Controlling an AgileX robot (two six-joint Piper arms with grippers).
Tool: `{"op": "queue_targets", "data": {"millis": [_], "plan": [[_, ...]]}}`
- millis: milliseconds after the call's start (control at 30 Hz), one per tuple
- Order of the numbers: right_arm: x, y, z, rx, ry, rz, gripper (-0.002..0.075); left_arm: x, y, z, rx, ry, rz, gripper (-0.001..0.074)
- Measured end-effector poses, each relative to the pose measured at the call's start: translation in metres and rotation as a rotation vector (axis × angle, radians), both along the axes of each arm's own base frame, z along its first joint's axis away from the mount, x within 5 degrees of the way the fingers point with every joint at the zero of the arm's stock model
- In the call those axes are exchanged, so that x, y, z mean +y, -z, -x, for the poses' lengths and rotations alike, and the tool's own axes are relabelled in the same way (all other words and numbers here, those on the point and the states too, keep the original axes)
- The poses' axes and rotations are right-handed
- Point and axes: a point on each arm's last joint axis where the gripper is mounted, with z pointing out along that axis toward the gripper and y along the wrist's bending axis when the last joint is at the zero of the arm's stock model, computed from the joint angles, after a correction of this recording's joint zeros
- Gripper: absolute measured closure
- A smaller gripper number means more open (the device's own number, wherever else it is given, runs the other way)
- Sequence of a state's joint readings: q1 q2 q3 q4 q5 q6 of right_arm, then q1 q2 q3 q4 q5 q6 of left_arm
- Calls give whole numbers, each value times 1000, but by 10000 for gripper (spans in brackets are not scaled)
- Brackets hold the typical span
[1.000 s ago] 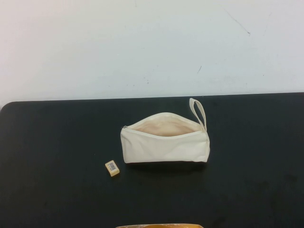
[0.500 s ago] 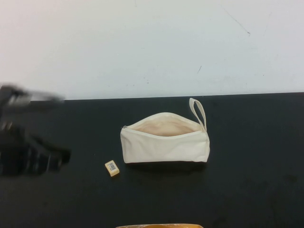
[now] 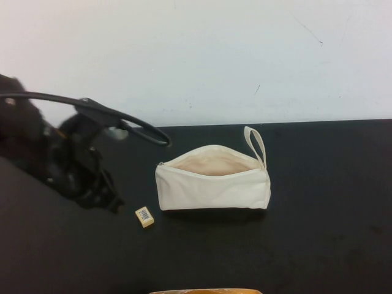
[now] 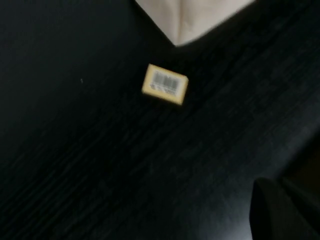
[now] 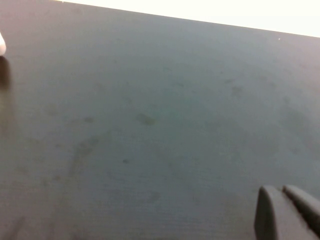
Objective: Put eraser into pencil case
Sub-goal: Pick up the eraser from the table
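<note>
The eraser (image 3: pixel 144 217) lies flat on the black worktop (image 3: pixel 318 245), a bit left of the middle, label up. That makes it easy to pick from above. The pencil case (image 3: pixel 212 186) lies just beside it, zip wide open, so the eraser can drop straight in. The left gripper (image 3: pixel 105 199) hangs close to the eraser, not touching it. Its fingers are closed. The right gripper (image 5: pixel 287 212) waits over bare worktop, and its fingers are closed too.

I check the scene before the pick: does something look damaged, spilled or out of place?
Nothing stands out. The eraser lies flat beside the open pencil case; the left end effector is near it.
</note>
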State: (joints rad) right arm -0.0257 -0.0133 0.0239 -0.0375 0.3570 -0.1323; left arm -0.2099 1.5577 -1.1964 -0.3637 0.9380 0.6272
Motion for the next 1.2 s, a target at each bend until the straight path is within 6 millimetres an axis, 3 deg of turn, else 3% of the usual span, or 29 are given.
{"op": "queue_targets", "data": {"millis": [167,233,300,467,600,900,1200], "plan": [[0,0,0,0,0,0,727,-12,37,-22,45,-41,-21,731],[0,0,0,0,0,0,727,-16,50,-28,51,-33,-37,692],[0,0,0,0,0,0,727,-22,60,-32,46,4,-51,617],[0,0,0,1,0,0,727,-39,79,-39,-16,106,-84,320],[0,0,0,1,0,0,727,-43,96,-48,-68,160,-123,206],[0,0,0,1,0,0,727,-45,117,-61,-122,142,-141,195],[0,0,0,1,0,0,727,-45,128,-63,-93,146,-148,332]]}}
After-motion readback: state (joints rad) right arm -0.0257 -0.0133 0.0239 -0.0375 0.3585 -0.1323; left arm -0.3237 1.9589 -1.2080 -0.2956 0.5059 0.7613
